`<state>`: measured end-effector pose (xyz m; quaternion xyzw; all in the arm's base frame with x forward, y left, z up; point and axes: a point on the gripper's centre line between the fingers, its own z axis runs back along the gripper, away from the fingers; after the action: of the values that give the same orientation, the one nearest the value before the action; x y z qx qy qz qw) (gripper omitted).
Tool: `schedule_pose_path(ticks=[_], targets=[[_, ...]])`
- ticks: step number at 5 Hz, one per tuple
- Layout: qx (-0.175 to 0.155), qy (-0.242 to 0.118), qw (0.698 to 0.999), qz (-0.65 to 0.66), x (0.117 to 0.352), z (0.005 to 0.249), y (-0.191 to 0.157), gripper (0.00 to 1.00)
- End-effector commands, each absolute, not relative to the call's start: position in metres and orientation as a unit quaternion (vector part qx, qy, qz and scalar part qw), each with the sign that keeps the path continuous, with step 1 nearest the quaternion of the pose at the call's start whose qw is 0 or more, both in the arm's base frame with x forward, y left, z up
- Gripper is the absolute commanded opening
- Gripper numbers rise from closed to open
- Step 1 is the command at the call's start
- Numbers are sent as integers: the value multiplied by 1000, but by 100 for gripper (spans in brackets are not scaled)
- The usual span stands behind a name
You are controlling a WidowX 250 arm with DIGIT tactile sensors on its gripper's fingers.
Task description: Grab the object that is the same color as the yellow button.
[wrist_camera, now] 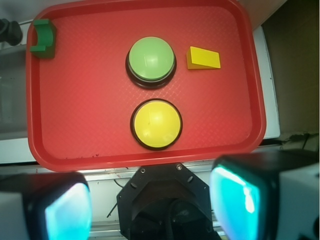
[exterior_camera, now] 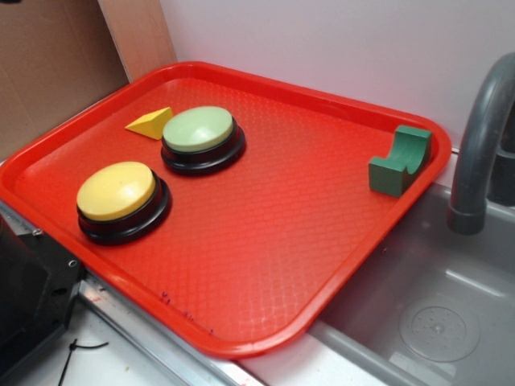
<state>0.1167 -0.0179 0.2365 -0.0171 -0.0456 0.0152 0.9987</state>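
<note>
A small yellow wedge block point(exterior_camera: 150, 123) lies on the red tray point(exterior_camera: 265, 241) at its far left, just left of the pale green button point(exterior_camera: 199, 129); it also shows in the wrist view point(wrist_camera: 203, 58). The yellow button point(exterior_camera: 117, 190) with a black base sits near the tray's front left; in the wrist view point(wrist_camera: 156, 123) it is below the green button point(wrist_camera: 150, 59). My gripper point(wrist_camera: 152, 205) is open and empty, high above the tray's near edge, with its teal-padded fingers point(wrist_camera: 235, 200) wide apart. The gripper is out of the exterior view.
A dark green arch-cut block point(exterior_camera: 400, 160) stands at the tray's far right corner point(wrist_camera: 44, 37). A grey sink basin point(exterior_camera: 434, 314) and faucet point(exterior_camera: 483, 137) lie to the right. The black robot base point(exterior_camera: 28, 297) sits at the front left.
</note>
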Motion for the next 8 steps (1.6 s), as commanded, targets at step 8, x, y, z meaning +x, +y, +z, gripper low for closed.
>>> schedule_pose_path(ticks=[8], targets=[[-50, -69, 692, 717, 206, 113, 73, 100]])
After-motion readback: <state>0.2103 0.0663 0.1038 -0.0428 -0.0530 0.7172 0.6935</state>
